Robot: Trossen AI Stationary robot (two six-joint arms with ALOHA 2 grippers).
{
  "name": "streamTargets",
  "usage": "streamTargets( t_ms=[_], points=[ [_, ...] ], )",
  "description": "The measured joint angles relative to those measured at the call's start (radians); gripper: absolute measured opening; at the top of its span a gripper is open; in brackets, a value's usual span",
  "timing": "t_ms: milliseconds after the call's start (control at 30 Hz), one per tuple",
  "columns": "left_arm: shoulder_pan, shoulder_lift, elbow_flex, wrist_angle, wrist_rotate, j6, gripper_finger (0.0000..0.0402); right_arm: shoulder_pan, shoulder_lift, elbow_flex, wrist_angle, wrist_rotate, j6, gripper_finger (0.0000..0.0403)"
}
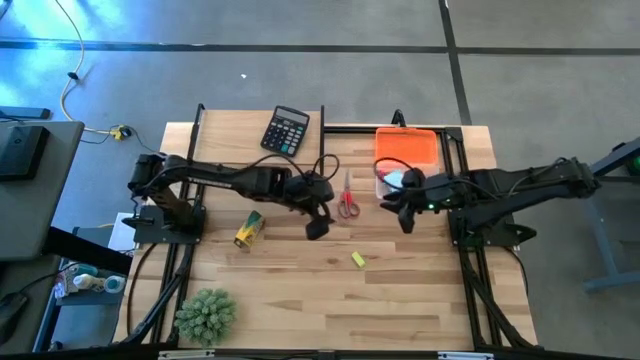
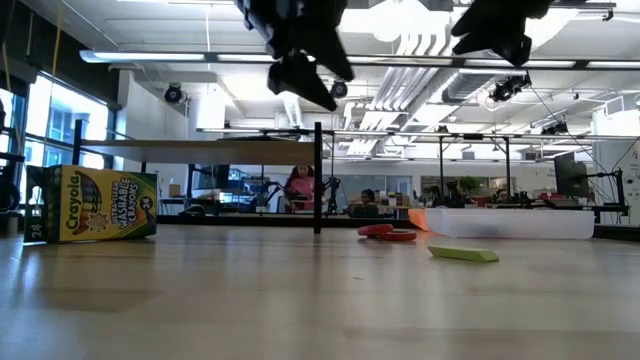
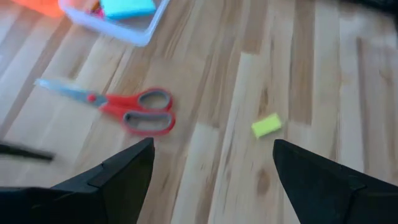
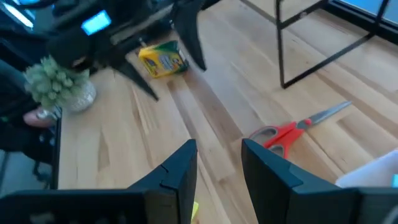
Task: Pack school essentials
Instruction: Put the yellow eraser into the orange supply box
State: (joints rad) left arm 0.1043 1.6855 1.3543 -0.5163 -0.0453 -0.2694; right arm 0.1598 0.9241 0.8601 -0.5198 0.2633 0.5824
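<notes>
We see the scissors (image 1: 347, 199) flat on the table (image 1: 400, 290), red handles toward the near edge, blades pointing at the far edge. They lie between the two grippers, touching neither. The yellow block (image 1: 358, 259) sits alone nearer the front, well apart from the scissors. The crayon box (image 1: 249, 230) lies on its side left of centre; low view shows its Crayola face.

The clear bin (image 1: 383, 186) sits at the right rear, just beside the scissors' right side. In the left wrist view we spot a blue pad (image 3: 127, 7) inside it. An orange lid (image 1: 406, 146) lies behind the bin, toward the far edge.

Left gripper (image 1: 318, 222) hangs above the table just left of the scissors, jaws spread wide, nothing between them; the left wrist view shows bare wood in the gap. Right gripper (image 1: 402, 212) hovers off the table at the bin's front edge, fingers parted by a narrow gap, empty; the right wrist view shows only table between them.

Calculator (image 1: 285, 130) is at the far edge, left of centre. Plant (image 1: 205, 315) is at the near left corner. Neither is touched.
</notes>
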Motion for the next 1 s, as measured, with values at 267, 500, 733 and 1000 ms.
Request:
streamTargets(
  t_ms=[267,500,733,1000],
  points=[
    [0.001,-0.032,0.000,-0.102,0.013,0.072,0.0314,0.054,0.144,0.117,-0.155,-0.091,-0.072,0.0116],
    [0.002,-0.032,0.000,-0.153,0.011,0.091,0.0314,0.104,0.246,0.125,-0.172,-0.213,-0.179,0.0116],
    [0.033,-0.065,0.002,-0.275,-0.022,0.117,0.0314,0.116,0.361,0.124,-0.148,-0.215,-0.224,0.0117],
    [0.069,-0.157,0.001,-0.386,-0.081,0.115,0.0314,0.115,0.491,0.124,-0.086,-0.259,-0.140,0.0155]
  ],
)
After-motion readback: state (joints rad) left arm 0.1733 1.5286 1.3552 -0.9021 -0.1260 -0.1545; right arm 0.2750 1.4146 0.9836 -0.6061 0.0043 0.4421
